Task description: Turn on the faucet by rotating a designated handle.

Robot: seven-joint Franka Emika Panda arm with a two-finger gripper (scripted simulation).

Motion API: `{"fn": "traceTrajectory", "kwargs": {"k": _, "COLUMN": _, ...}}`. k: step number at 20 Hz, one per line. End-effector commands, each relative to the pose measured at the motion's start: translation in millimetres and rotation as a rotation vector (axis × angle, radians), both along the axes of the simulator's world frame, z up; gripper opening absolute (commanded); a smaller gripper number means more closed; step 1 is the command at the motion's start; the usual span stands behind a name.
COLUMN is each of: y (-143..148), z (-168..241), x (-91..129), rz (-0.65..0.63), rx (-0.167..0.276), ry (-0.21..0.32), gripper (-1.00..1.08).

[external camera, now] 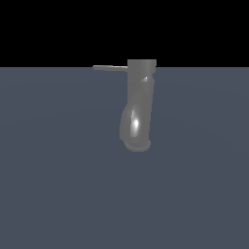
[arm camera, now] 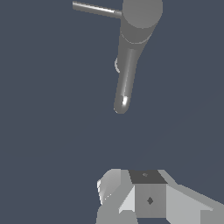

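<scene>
The faucet (external camera: 138,107) is a glossy grey fixture with a thick cylindrical body, a downturned spout and a flared round rim at its lower end. The handle (external camera: 110,67), a thin straight grey rod, sticks out level from the top of the body toward the exterior view's left. The wrist view looks down on the faucet (arm camera: 133,48) and the handle (arm camera: 96,9). My gripper (arm camera: 146,177) shows only as pale grey blocks at the frame's edge, well apart from the faucet and touching nothing. The jaw gap is not visible. The arm is out of the exterior view.
The faucet stands on a flat blue-grey surface (external camera: 58,185) that fills the lower part of the exterior view. Beyond its far edge the background is black.
</scene>
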State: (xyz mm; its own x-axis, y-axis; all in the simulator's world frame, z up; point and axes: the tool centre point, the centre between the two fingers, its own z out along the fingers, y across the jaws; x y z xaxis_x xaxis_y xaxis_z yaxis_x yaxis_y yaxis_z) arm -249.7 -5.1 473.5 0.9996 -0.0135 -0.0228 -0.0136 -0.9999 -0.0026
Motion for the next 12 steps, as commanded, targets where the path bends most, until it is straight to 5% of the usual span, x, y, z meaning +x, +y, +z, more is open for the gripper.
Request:
{"fn": "traceTrajectory", "kwargs": {"k": 1, "y": 0, "z": 0, "x": 0, "rz": 0.000, "rx": 0.000, "ry": 0.000, "gripper": -1.00}}
{"fn": "traceTrajectory", "kwargs": {"k": 12, "y": 10, "z": 10, "x": 4, "rz": 0.025, "rx": -0.030, "ry": -0.008, "gripper": -1.00}}
